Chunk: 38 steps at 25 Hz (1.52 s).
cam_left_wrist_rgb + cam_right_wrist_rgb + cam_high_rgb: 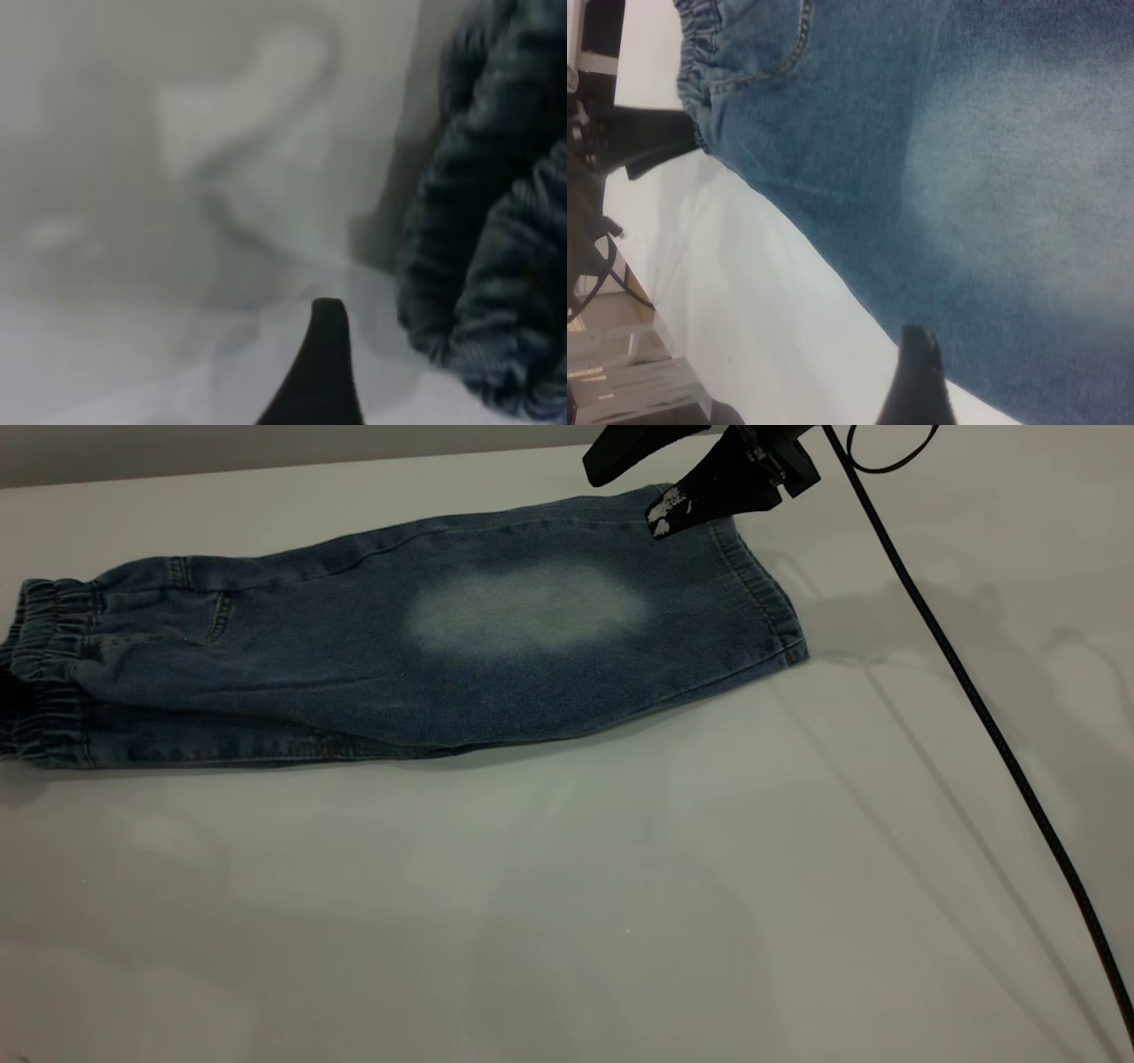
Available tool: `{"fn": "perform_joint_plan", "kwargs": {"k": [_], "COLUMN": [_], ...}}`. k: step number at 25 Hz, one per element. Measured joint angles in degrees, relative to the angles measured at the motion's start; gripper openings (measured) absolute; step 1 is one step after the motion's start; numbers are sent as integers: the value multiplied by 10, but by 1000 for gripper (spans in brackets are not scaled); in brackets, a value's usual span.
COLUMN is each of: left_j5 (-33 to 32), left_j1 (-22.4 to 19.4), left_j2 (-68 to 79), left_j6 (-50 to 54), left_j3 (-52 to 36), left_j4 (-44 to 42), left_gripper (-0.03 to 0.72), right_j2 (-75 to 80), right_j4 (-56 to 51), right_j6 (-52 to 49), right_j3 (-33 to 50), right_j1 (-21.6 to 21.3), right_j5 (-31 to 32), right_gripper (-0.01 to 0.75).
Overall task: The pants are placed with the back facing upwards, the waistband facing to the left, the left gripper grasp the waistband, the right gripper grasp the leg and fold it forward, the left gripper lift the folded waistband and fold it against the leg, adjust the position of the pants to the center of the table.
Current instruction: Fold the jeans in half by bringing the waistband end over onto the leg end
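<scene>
Bare table (pixel 567 921) nearest the camera, wide open front half and right side, lots of room to shift.

Pants (pixel 399 655) folded lengthwise, lying on far-left part of table, long axis running left to right and climbing slightly away toward the right. Waistband (pixel 44 673) at far left, right at the exterior view's left edge, stacked in two ruched layers. Leg (pixel 620 620) on top, pale oval patch mid-leg, hem pointing right, ending just past centre. Far long edge close to table's back edge.

Right gripper (pixel 660 491) above the hem's far corner, fingers spread, one tip on or just over the denim, contact not clear. Black cable (pixel 974 708) trailing down the right side, clear of the cloth.

Left gripper (pixel 328 372): only one finger visible in left wrist view, just beside the gathered waistband, over bare table; spread or closed, cannot tell. Just its black tip seen at exterior view's left edge, at the waistband.

Right wrist view adds a back pocket seam (pixel 793 49) near waistband.
</scene>
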<state>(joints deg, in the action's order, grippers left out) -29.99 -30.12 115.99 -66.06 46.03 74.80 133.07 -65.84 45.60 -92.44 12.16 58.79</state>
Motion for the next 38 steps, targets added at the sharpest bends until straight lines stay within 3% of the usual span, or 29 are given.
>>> {"fn": "perform_joint_plan", "kwargs": {"k": [16,24,28,34,35,38], "left_j5": [-51,-108,-108,-95,-95,-95], "left_j1": [0,0,0,0,0,0], "left_j2": [55,91,100,103,103,98], "left_j6": [-117,-160,-160,-161,-161,-162], "left_j3": [-1,-1,-1,-2,-2,-2], "left_j4": [160,236,235,227,227,227], "left_gripper": [594,580,474,136,102,101], "right_j2": [0,0,0,0,0,0], "right_j4": [1,0,0,0,0,0], "right_j6": [10,10,10,10,10,10], "right_j3": [0,0,0,0,0,0], "right_j1": [0,0,0,0,0,0], "right_j5": [2,2,3,6,7,11], "right_gripper": [477,477,477,477,477,477]}}
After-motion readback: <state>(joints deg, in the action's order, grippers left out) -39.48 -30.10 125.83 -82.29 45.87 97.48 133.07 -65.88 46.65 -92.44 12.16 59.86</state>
